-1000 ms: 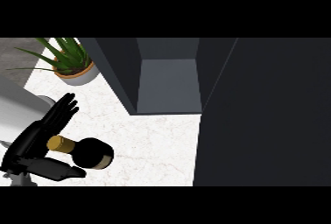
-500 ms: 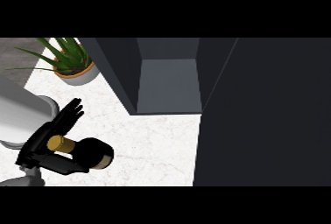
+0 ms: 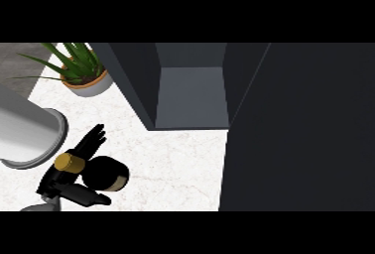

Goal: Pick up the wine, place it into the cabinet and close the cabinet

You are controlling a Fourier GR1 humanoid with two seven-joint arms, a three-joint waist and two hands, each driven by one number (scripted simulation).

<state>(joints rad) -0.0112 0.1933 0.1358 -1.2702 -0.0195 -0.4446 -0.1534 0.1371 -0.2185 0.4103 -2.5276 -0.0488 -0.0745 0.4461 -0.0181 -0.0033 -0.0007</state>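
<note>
Black fingers and thumb of the left hand (image 3: 70, 181) are open round the wine (image 3: 99, 172), a dark bottle with a gold cap standing at the counter's (image 3: 176, 163) lower left, a grey forearm (image 3: 26, 134) just beside it. Behind stands a potted plant (image 3: 81, 74). Further right the cabinet (image 3: 190, 94) stands open, its grey inside bare, with its dark door (image 3: 300, 129) beside it.
</note>
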